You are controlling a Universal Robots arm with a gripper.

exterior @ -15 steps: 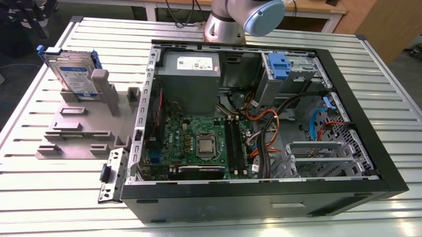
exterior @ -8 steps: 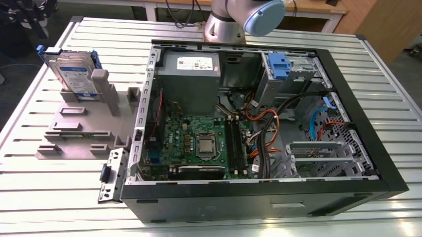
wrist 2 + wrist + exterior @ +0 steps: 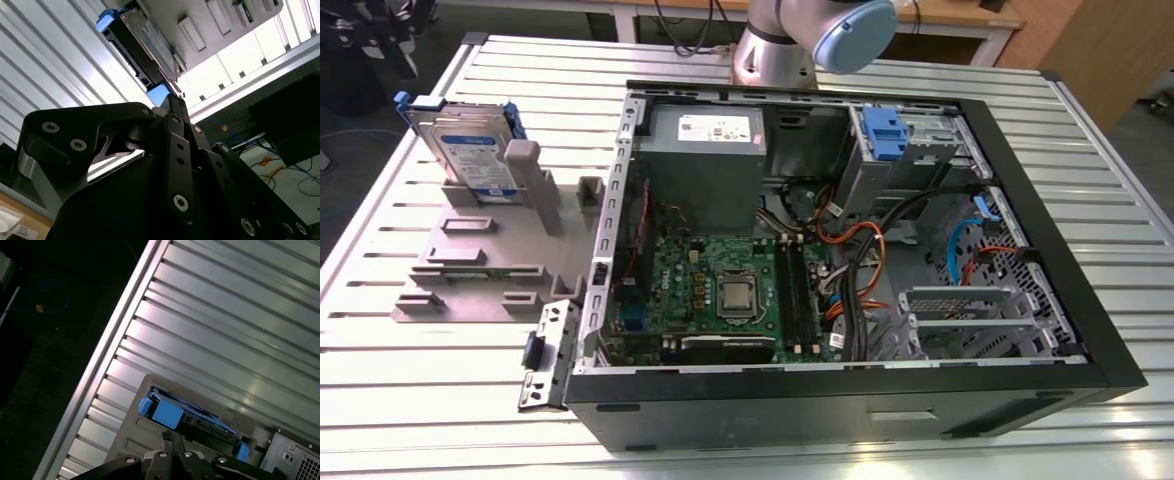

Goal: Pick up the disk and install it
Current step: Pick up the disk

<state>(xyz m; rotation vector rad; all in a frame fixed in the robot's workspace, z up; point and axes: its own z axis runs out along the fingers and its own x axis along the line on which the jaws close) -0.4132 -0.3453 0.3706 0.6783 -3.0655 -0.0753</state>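
The disk point(image 3: 470, 150), silver with a white-and-blue label and blue rails, stands on edge in the grey slotted stand point(image 3: 480, 275) at the exterior view's left. In both wrist views the disk point(image 3: 145, 42) point(image 3: 192, 419) sits in the stand point(image 3: 127, 442) some way beyond my gripper point(image 3: 174, 102) point(image 3: 167, 439). The black fingers meet at their tips, shut on nothing, and do not touch the disk.
An open computer case point(image 3: 1067, 250) lies on the slatted metal table point(image 3: 400, 400), with a motherboard point(image 3: 720, 290), a grey power-supply box point(image 3: 704, 150), loose cables and a blue-fronted drive bay point(image 3: 887, 135) at its far corner. The arm's base point(image 3: 781, 45) rises behind the case.
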